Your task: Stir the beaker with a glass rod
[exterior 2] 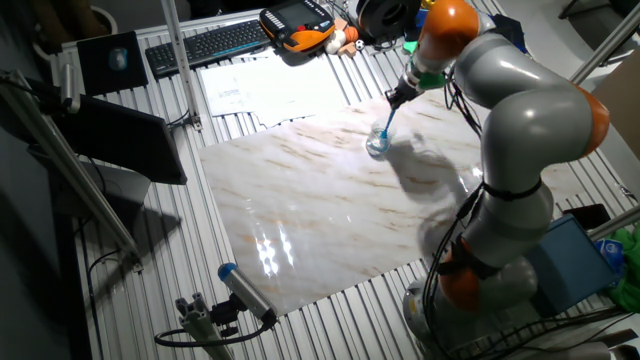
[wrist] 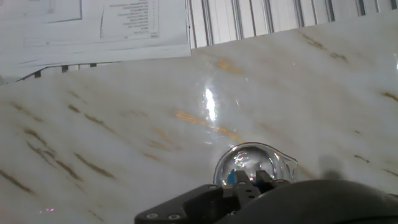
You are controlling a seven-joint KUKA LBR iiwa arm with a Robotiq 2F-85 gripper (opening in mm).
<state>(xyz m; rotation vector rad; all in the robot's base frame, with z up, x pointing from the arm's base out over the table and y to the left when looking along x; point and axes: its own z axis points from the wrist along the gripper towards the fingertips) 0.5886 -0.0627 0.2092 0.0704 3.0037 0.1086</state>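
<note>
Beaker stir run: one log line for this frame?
phase: stirring | end effector: shut on glass rod | rod tip: inside beaker | beaker: upright on marble slab | spill: none visible

A glossy, smooth marble-look slab (exterior 2: 320,210) lies on the ribbed metal worktop (exterior 2: 330,320), the beaker (wrist: 255,165) is clear shiny glass, the glass rod (exterior 2: 387,124) translucent blue, and matt printed paper sheets (wrist: 93,25) lie beyond.
</note>
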